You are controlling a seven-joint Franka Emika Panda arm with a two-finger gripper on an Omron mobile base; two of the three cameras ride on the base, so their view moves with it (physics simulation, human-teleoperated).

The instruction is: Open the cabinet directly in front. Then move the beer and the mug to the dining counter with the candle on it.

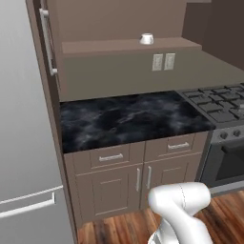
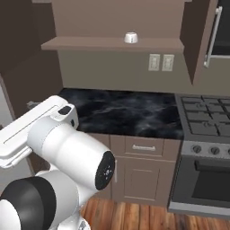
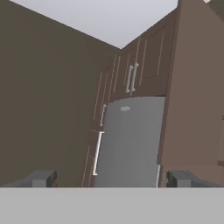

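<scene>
Both doors are standing swung aside: your cabinet (image 1: 119,28) is showing the mug (image 1: 147,38) alone on its shelf. You are holding the gripper (image 3: 111,178) spread wide, empty; next, reach for the mug.

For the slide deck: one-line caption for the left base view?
Cabinet open, white mug on its shelf above the black marble worktop.
</scene>
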